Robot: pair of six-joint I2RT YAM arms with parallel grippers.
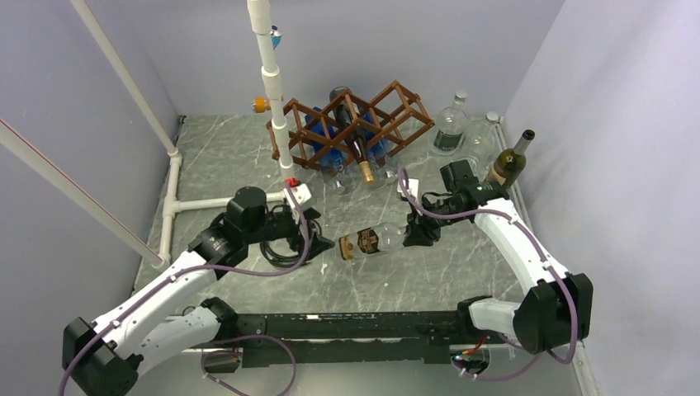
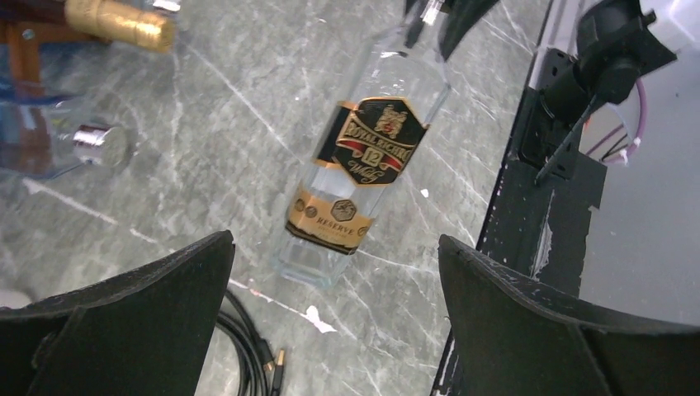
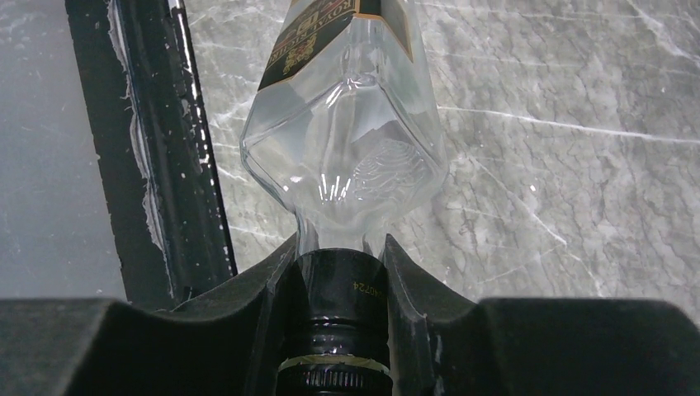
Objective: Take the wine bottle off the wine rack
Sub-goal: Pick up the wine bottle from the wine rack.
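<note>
Right fingers clamped on neck of clear bottle, its base toward wide-apart left fingers.

Lit evenly and softly from above, casting only faint shadows on the marbled desk. Glinting with small white highlights on the clear whisky bottle just ahead of the right gripper. Slightly blurred past the left gripper, darkest and softest at its near fingers. Sharp from overhead.
</note>
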